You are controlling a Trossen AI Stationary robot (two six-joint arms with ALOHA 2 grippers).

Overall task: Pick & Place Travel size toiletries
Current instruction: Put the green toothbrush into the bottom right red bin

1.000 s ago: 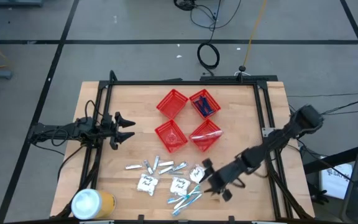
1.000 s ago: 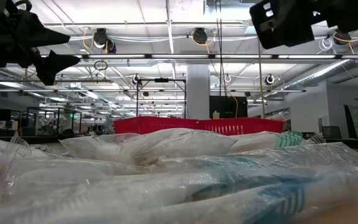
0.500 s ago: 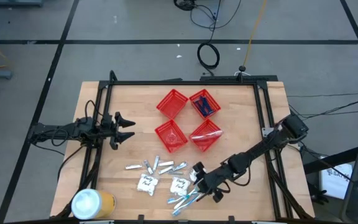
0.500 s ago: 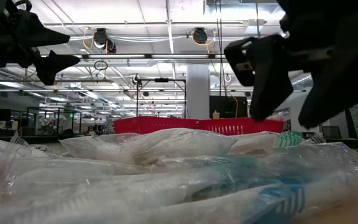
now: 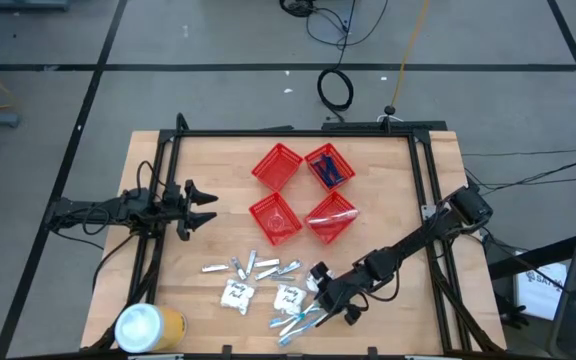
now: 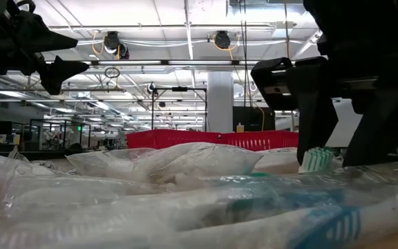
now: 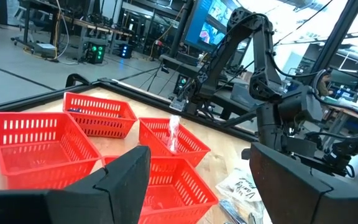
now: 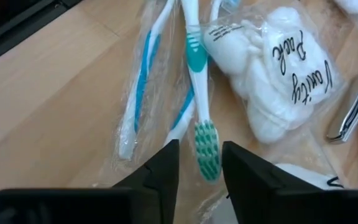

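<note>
Since a second ago, the right claw (image 8: 200, 163) has dropped onto the pile at the counter's (image 5: 408, 180) near edge, its fingers now narrowly straddling the head of a wrapped green toothbrush (image 8: 199, 93) without clamping it. Beside it lies a sachet (image 8: 278, 68) reading "Vanity Pack". The left claw (image 5: 206, 207) hangs released, well apart.

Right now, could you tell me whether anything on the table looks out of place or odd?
One thing: a large yellow can with a white lid stands upright at the table's near left corner, apart from the toiletries. Otherwise nothing stands out; the right gripper straddles the head of a green wrapped toothbrush.
</note>
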